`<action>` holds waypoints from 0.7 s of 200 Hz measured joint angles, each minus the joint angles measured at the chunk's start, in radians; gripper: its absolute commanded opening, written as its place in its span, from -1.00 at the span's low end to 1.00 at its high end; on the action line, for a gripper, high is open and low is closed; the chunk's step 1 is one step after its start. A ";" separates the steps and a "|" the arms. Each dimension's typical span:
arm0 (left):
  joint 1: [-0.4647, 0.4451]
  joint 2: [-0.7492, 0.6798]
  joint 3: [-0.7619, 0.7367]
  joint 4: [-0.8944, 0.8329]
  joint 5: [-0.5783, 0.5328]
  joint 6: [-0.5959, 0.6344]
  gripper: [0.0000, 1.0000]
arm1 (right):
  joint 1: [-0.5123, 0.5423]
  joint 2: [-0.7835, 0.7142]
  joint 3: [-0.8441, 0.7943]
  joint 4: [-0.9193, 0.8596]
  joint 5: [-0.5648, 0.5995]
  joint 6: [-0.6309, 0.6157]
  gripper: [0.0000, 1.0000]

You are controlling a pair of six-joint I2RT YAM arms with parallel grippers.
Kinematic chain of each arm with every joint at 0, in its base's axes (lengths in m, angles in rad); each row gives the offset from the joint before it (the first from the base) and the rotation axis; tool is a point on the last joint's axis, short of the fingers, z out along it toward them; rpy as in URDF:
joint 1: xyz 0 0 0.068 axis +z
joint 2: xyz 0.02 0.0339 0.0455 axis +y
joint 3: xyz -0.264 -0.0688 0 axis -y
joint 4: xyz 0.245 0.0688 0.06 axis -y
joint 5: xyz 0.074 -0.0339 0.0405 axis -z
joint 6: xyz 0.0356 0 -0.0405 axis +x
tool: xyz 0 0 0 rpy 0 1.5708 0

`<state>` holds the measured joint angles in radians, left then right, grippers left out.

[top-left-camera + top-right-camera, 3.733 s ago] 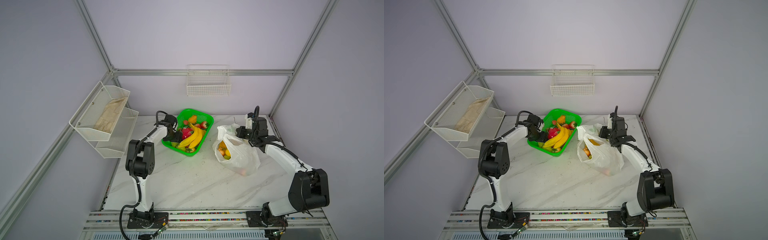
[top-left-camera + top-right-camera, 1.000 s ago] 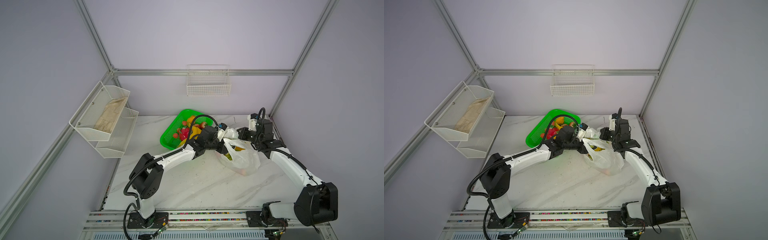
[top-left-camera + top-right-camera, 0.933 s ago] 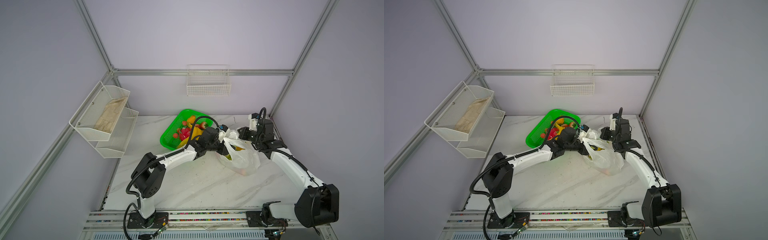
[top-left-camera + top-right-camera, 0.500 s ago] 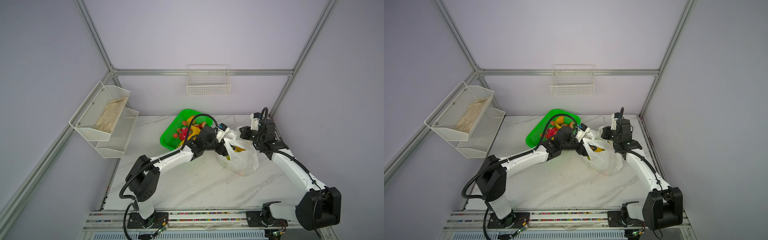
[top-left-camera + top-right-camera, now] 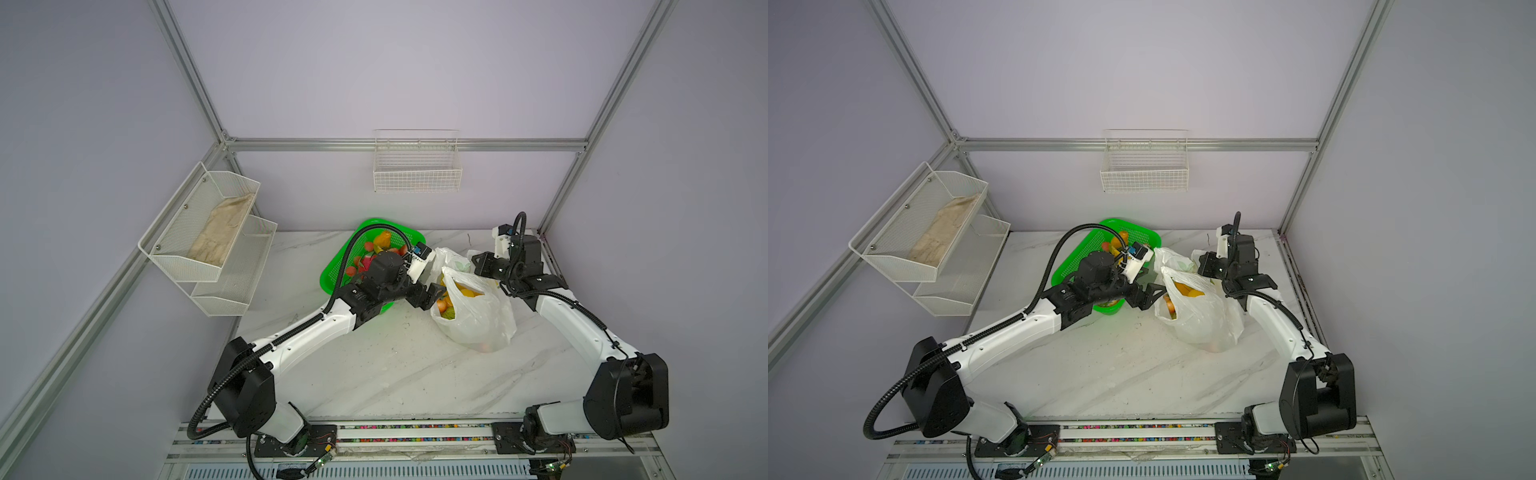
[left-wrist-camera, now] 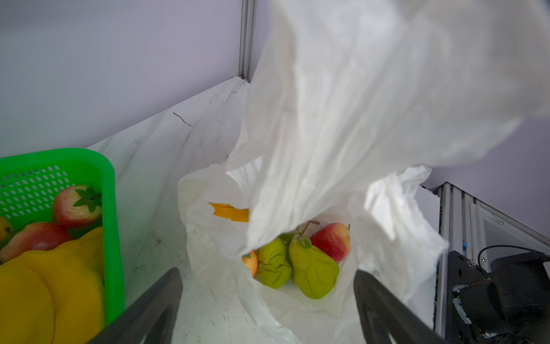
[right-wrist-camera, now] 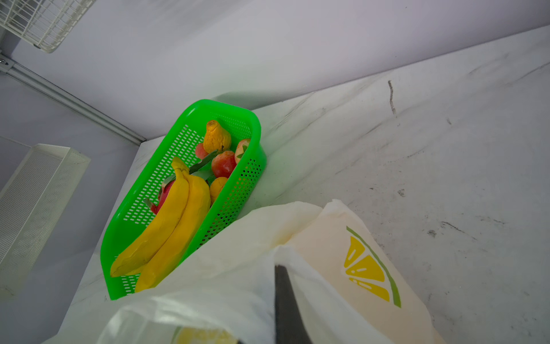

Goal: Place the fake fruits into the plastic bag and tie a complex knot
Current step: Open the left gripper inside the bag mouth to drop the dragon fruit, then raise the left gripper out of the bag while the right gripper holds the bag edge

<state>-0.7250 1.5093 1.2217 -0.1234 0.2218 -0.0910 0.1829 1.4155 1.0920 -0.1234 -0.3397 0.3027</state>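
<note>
The white plastic bag [image 5: 478, 320] stands on the marble at the right, mouth open toward the left arm. My right gripper [image 5: 478, 266] is shut on its upper edge and holds it up; one dark finger [image 7: 282, 286] shows among the plastic. My left gripper [image 6: 268, 272] is open at the bag mouth, nothing between its fingers. Fake fruits lie in the bag: two green pears [image 6: 312, 268], a red apple [image 6: 330, 241] and yellow fruit [image 5: 463, 291]. More fake fruits, among them bananas [image 7: 172, 217], stay in the green basket [image 7: 184, 143]. No knot shows.
The green basket [image 5: 332, 274] sits behind the left arm, a little apart from the bag. Wire shelves with a beige cloth [image 5: 220, 232] hang on the left wall and a wire basket [image 5: 415, 174] on the back wall. The table's right edge rail [image 5: 552, 266] runs just behind the right gripper.
The left gripper came from the basket to the bag mouth, opened there within the last second, and is now empty. The right gripper kept its hold on the bag.
</note>
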 measured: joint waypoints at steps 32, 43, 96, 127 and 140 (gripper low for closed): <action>0.000 0.026 0.006 -0.033 -0.075 0.042 0.87 | 0.000 0.017 0.002 0.000 -0.023 0.000 -1.00; 0.000 0.039 0.019 -0.040 -0.102 0.060 0.87 | 0.000 0.018 0.006 0.000 -0.026 0.000 -1.00; 0.003 0.095 0.130 -0.020 -0.158 0.119 0.71 | 0.000 0.018 0.012 0.003 -0.046 0.000 -1.00; 0.015 0.131 0.197 0.006 -0.148 0.130 0.37 | 0.000 0.028 0.018 0.003 -0.053 0.000 -1.00; 0.024 0.151 0.224 0.018 -0.126 0.126 0.19 | 0.000 0.036 0.026 0.003 -0.059 0.000 -1.00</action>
<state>-0.7006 1.6600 1.4460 -0.1051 0.0959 0.0349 0.1829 1.4513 1.1179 -0.1204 -0.3988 0.3023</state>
